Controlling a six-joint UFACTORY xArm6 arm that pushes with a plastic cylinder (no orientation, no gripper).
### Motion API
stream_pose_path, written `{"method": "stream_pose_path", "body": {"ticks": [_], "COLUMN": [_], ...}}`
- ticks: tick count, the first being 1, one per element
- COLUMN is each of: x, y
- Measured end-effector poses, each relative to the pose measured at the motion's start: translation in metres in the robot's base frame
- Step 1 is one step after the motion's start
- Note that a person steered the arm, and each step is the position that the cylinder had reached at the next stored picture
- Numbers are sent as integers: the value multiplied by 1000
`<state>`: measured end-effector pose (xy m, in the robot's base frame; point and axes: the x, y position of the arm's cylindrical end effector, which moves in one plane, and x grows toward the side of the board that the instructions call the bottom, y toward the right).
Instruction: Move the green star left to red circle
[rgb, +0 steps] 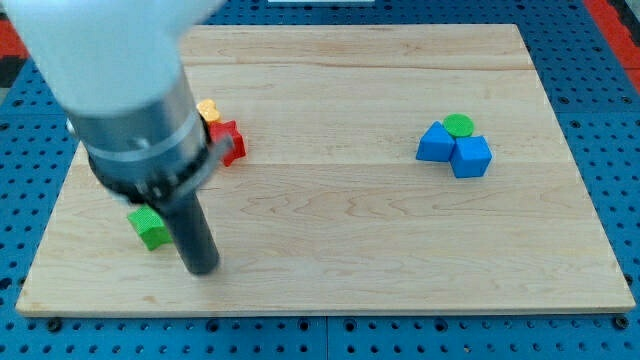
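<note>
The green star (148, 227) lies near the board's left edge, partly covered by my rod. My tip (203, 269) rests on the board just right of and slightly below the green star, close to it or touching it. A red block (229, 141) sits above and to the right of the star, half hidden by the arm, so I cannot make out its shape. No red circle is clearly in view.
A yellow block (208, 109) touches the red block's upper left. At the view's right, a green circle (459, 125) sits clustered with two blue blocks (436, 143) (471, 157). The arm's body hides the board's (350, 250) upper left.
</note>
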<state>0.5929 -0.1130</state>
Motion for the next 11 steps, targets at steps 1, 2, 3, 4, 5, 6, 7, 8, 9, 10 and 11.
{"method": "stream_pose_path", "body": {"ticks": [1, 2, 3, 4, 5, 6, 7, 8, 9, 10, 11], "x": [-5, -36, -73, -103, -128, -140, -154, -161, -113, -93, -92], "y": [-34, -53, -88, -108, -109, -109, -99, -87, -95, -33, 22]}}
